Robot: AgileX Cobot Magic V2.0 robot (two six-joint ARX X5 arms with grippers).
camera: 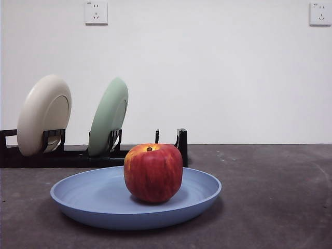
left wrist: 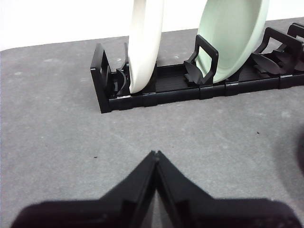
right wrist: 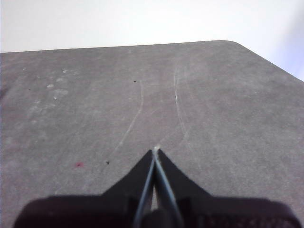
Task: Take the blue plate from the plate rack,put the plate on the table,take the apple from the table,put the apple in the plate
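Apple [camera: 153, 173] sits upright in blue plate [camera: 93, 199] on table [camera: 275, 197], in front of plate rack [camera: 67, 154]; task looks done; left gripper [left wrist: 156, 154] and right gripper [right wrist: 155, 151] pinched closed, empty, clear; nothing further needed.

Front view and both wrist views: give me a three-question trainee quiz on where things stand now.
1. True or false: the apple sits in the blue plate.
2. Which plates stand in the rack? A) cream and green B) blue and cream C) none
3. Fill in: the left gripper and the right gripper are both ____.

Key: 1 true; 2 A, the cream plate and the green plate; 3 shut.
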